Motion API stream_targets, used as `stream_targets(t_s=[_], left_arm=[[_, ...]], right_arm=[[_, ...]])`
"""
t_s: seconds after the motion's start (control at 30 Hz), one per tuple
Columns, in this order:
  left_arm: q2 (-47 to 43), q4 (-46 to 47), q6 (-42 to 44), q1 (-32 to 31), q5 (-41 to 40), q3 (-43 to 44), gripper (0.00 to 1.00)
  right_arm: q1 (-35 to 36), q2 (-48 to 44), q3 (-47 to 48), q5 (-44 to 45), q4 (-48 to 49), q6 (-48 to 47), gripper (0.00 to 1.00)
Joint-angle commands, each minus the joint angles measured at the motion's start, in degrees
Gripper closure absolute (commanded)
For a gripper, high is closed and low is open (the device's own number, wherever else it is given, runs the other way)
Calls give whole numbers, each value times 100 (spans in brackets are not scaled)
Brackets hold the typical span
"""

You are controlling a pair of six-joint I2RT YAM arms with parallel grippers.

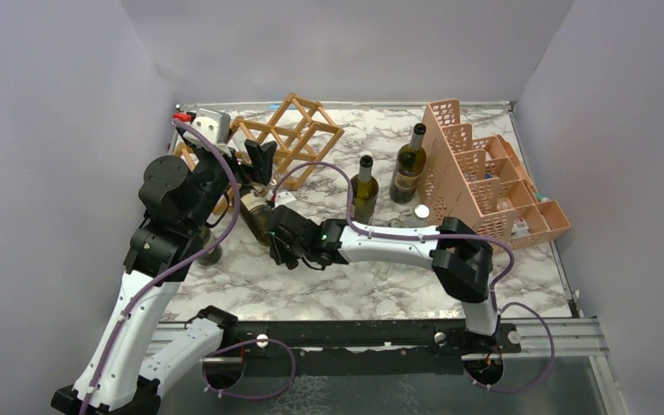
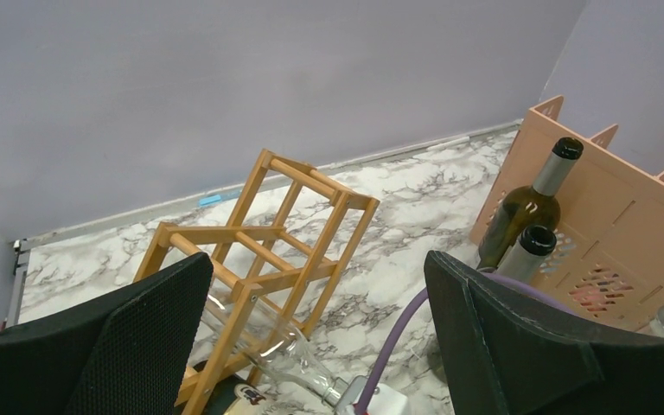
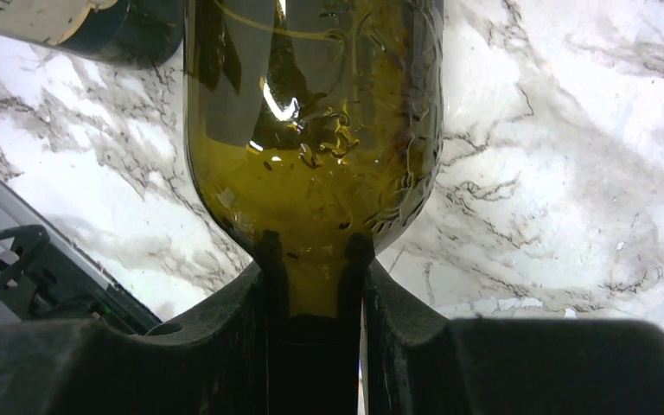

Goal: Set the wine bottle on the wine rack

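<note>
While stretched low across marble table (image 1: 354,294) toward left edge, clamps right gripper (image 3: 311,268) tight on neck of wine bottle (image 3: 311,156), body pointing toward far-left corner. Holds left gripper (image 2: 316,259) raised, spread wide, grasping nothing, just near side of wine rack (image 2: 320,181) at far-left corner.

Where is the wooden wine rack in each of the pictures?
Top external: the wine rack stands at the back of the table, left of centre.
Left wrist: the wine rack sits in the middle of the picture, a little to the left.
Right wrist: not in it; the wine bottle fills most of the view.
Shared landmark: the marble table shows in all three.
</note>
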Motion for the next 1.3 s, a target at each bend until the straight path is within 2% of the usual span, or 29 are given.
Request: stream_targets(t_s=[0.0,0.13,0.47,0.8,1.27], left_arm=[[-16,-13,-21,-8,-52,273,1],[-16,-53,-12,-7,-50,293,1],[23,-110,-3,-7,-50,371,1],[95,-162,-33,-11,-7,449,1],[142,-226,-63,-12,56,524,1]], right_arm=[[53,137,785,1005,292,-90,91],[54,389,1179,1315,-9,-163,91],[61,872,1770,1698,-81,-507,90],[53,1136,1850,1749,641,-855,89],[20,1656,2362,1748,724,-1271,85]])
